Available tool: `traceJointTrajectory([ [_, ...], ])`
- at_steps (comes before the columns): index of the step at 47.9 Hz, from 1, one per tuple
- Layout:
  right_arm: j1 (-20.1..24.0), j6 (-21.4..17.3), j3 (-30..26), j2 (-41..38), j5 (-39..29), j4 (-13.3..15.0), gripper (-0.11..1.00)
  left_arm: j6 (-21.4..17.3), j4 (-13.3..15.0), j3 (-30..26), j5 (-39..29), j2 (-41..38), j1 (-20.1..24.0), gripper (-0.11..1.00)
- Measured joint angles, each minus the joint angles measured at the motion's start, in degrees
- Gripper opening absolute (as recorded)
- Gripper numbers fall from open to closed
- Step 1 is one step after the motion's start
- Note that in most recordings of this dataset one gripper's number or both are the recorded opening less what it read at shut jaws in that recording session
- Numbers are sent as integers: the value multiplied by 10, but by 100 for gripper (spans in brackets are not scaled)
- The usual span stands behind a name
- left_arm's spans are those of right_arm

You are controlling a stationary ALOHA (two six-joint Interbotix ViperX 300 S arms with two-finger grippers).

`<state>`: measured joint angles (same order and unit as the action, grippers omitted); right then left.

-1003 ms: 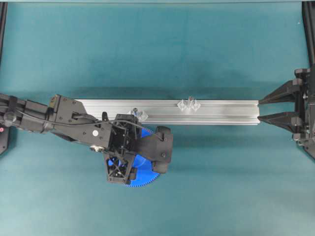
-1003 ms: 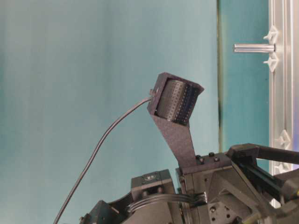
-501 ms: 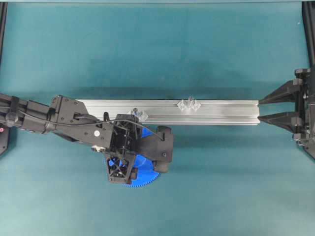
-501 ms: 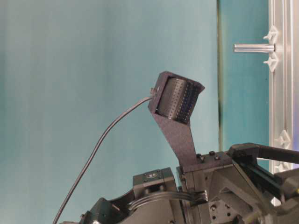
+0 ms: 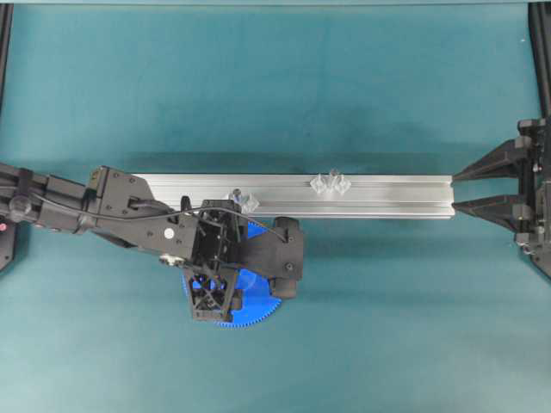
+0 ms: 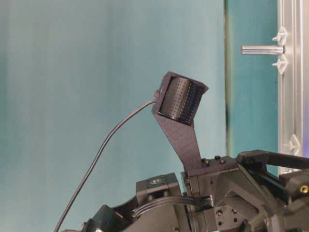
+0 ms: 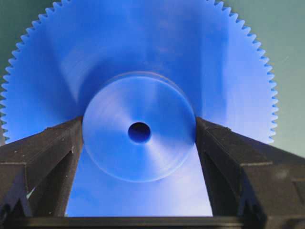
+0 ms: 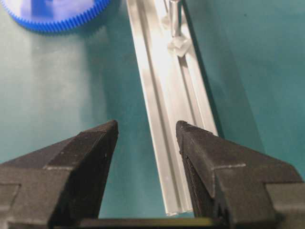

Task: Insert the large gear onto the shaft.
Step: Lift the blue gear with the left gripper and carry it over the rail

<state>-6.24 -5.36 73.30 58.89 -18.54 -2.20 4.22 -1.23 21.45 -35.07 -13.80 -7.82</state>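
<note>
The large gear (image 7: 143, 52), a bright blue toothed disc, lies flat on the teal mat in front of the rail, mostly hidden under my left arm in the overhead view (image 5: 256, 311). My left gripper (image 7: 139, 125) points straight down on it (image 5: 232, 272), its two black fingers pressed against opposite sides of the raised hub. Two thin grey pins in clear mounts stand on the rail: one close to the gear (image 5: 235, 197), one further right (image 5: 331, 177). I cannot tell which is the shaft. My right gripper (image 5: 455, 192) stands open at the rail's right end (image 8: 147, 126).
A long aluminium rail (image 5: 387, 194) runs left to right across the middle of the mat. Its right end lies between the right gripper's fingers without being gripped. Black frame posts (image 5: 541, 60) stand at the far corners.
The left jaws have closed inward onto the gear's hub, and the left wrist has tilted slightly. The gear and the right arm have not moved.
</note>
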Motion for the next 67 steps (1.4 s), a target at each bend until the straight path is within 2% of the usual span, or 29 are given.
traceJointTrajectory([
  [20, 1, 0, 1, -1, 2, 0, 60, -18, 1, -5, 1, 2, 0, 79],
  [37, 0, 0, 3, 0, 8, 1, 60, -27, 1, -42, 2, 2, 1, 79],
  [67, 1, 0, 9, 0, 26, 0, 60, -126, 0, -123, -105, 2, 7, 79],
])
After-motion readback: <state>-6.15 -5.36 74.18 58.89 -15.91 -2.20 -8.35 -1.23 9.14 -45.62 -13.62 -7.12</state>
